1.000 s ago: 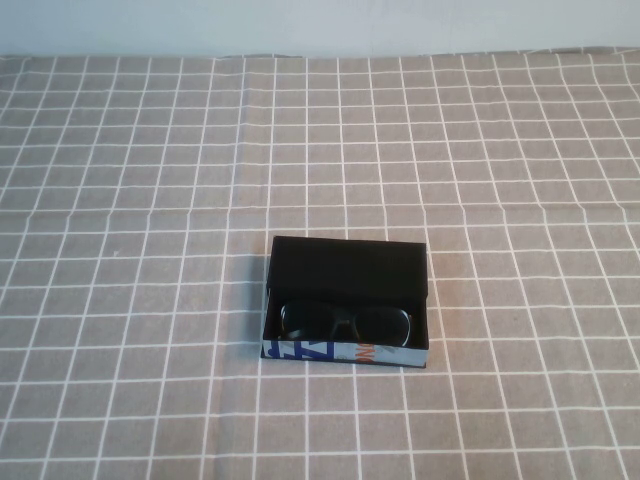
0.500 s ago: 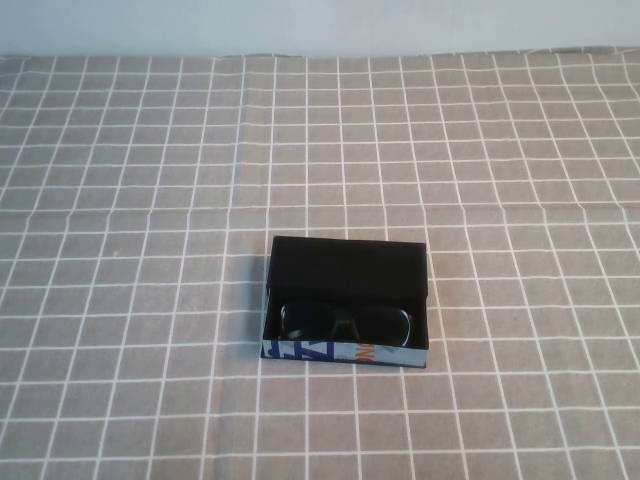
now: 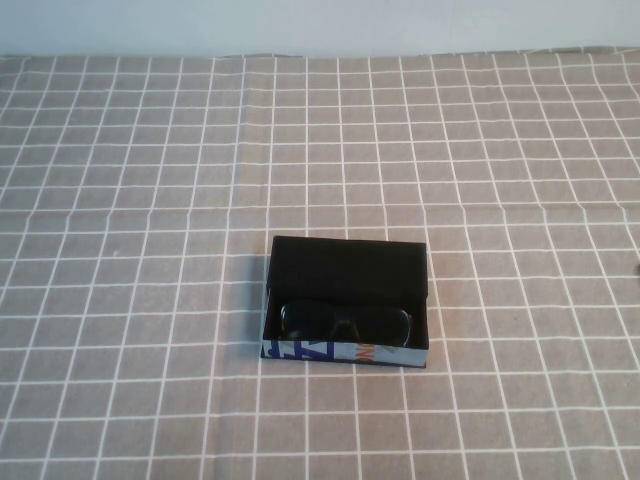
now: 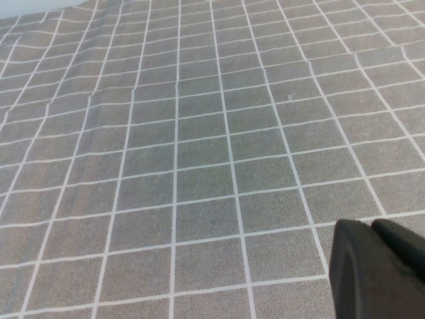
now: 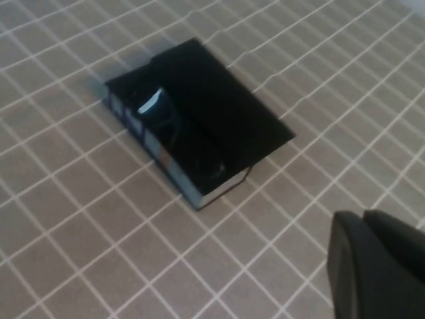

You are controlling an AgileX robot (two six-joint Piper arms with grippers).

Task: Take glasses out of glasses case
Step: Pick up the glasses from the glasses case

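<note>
The glasses case [image 3: 346, 353] lies open on the checked cloth, near the table's front centre, with its black flap lid folded back and its white printed side facing me. The black glasses [image 3: 345, 322] lie folded inside it. The right wrist view shows the case [image 5: 226, 123] with the glasses [image 5: 159, 113] in it, some way ahead of my right gripper [image 5: 364, 222], which is shut and empty. A dark tip of that gripper [image 3: 638, 266] shows at the high view's right edge. My left gripper [image 4: 372, 229] is shut and empty over bare cloth, out of the high view.
A grey cloth with a white grid [image 3: 150, 200] covers the whole table, with slight creases. A pale wall [image 3: 320, 25] runs along the far edge.
A dark tip of the right gripper has come into the high view at its right edge. The case and glasses have not moved.
</note>
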